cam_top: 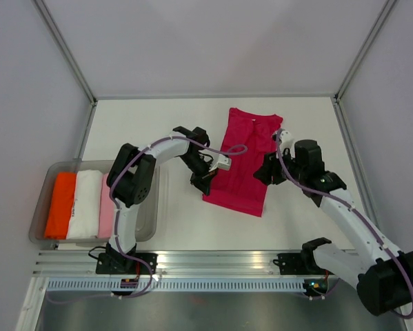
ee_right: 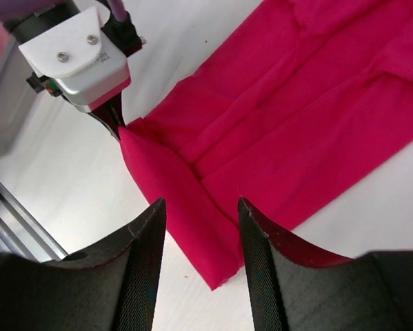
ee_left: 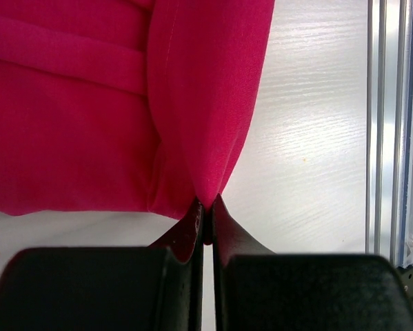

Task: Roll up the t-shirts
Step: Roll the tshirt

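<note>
With my left gripper (ee_left: 207, 207) pinched shut on the near hem corner of the shirt (cam_top: 244, 155) lying mid-table, my right gripper (ee_right: 200, 207) (open, empty) should take the other corner level, so the roll starts straight.

- The flat t-shirt (cam_top: 244, 162) lies on the table (cam_top: 144, 131) near its middle, its length running from 12 o'clock to 6 o'clock.
- The left gripper (cam_top: 200, 183) is at that shirt's 7 o'clock corner, touching it.
- The right gripper (cam_top: 265, 172) is at the shirt's 4 o'clock edge.
- The tub (cam_top: 149, 207) sits at the table's 8 o'clock edge, well apart from the shirt.
- Three folded t-shirts (cam_top: 89, 203) lie side by side in the tub.
</note>
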### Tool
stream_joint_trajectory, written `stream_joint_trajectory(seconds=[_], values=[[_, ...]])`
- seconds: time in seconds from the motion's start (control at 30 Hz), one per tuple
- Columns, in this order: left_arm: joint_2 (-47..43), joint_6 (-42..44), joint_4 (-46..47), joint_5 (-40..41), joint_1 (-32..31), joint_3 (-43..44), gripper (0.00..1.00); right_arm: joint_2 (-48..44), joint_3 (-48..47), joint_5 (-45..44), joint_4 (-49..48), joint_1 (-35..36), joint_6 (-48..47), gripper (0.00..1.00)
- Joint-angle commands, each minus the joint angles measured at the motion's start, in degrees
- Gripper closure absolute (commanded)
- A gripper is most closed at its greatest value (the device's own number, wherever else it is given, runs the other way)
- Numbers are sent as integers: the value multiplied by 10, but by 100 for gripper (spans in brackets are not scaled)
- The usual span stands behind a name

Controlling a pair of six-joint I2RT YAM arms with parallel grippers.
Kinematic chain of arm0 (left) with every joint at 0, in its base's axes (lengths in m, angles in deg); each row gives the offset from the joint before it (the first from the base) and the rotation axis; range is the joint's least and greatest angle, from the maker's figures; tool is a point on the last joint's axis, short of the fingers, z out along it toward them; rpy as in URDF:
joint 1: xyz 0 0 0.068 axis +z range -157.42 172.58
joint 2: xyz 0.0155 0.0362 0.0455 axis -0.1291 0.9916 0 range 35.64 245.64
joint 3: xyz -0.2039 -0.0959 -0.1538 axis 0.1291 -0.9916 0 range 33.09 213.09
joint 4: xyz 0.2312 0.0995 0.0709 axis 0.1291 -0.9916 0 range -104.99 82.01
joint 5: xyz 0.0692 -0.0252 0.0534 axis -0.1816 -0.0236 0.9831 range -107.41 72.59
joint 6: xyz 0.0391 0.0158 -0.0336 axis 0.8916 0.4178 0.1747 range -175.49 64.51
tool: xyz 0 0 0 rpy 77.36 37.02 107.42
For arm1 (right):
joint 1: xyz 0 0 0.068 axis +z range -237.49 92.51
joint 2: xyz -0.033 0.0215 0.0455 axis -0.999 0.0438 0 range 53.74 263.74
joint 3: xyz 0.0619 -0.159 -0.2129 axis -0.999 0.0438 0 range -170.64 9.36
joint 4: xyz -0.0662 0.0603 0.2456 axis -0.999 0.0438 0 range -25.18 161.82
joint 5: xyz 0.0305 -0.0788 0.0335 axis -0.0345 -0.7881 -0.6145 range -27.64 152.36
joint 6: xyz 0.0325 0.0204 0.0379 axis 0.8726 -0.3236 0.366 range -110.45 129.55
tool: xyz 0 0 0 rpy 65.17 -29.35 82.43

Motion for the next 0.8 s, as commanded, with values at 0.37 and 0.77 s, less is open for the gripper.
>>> stream_joint_trajectory(seconds=[0.37,0.77], values=[[7,34,-16,-35,7,1,95,-158,240,-86,-116,-3,307,25],[22,55,-41,-31,15,25,95,-176,347,-68,-266,16,348,14]])
